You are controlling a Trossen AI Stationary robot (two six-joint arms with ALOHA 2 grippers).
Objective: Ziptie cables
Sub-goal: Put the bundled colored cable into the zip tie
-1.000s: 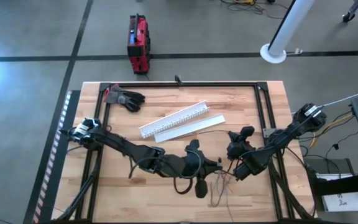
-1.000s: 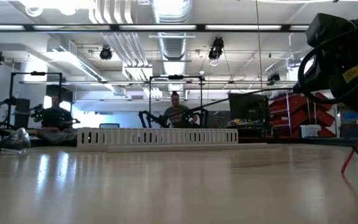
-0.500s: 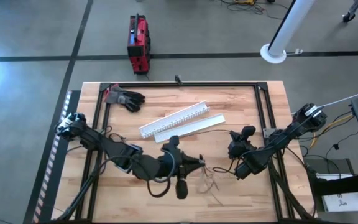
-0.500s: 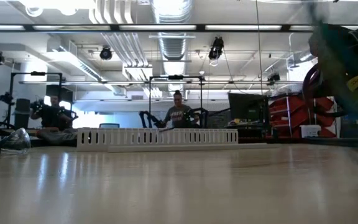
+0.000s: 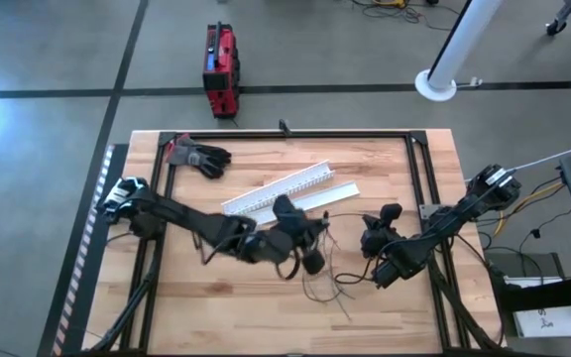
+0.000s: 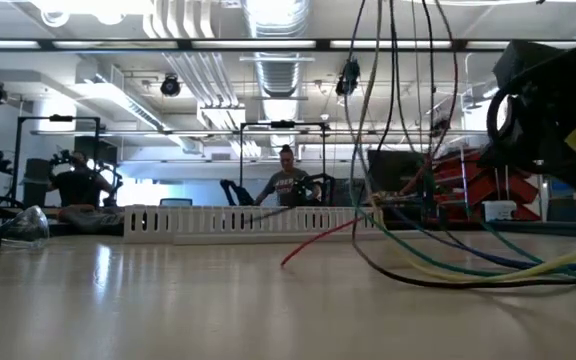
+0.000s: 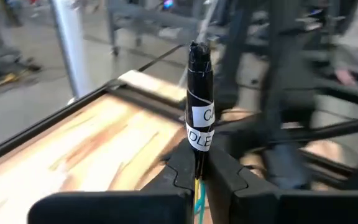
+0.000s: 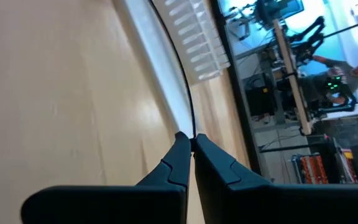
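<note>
Cables [image 6: 408, 150] hanging vertical from left pincer [image 7: 198, 163].

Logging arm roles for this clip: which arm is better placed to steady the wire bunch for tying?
Left, probably. The left gripper is shut on the cables at their taped end, lifting them off the table. The right gripper is pinched on a single thin strand.

Wood, plastic and thin wire

The table [image 5: 216, 297] is pale planked wood with a soft sheen, framed in matt black metal. The slotted channel [image 5: 278, 190] looks like white plastic. The cables [image 6: 438, 262] have smooth coloured sheathing. Both grippers' fingers [image 7: 182, 167] look matt black.
</note>
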